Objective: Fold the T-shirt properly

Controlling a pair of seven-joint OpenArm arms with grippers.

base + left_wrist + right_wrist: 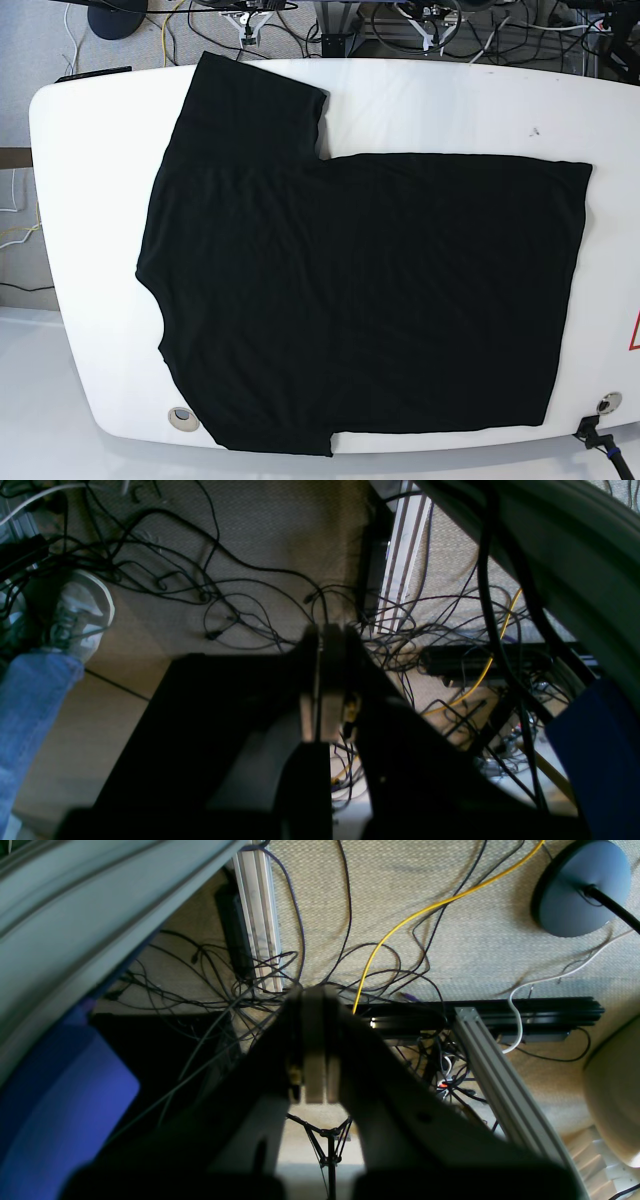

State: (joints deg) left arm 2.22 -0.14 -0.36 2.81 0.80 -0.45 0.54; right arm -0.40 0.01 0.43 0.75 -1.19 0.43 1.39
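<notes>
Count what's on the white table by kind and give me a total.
Black T-shirt, spread flat: 1
White table grommet holes, one near each front corner: 2
Total: 3
Neither arm is over the table in the base view.

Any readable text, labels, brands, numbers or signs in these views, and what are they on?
None readable.
The T-shirt shows plain black fabric, no print visible.
A red-edged sign sits at the table edge in the base view, cut off by the frame, unreadable.
</notes>
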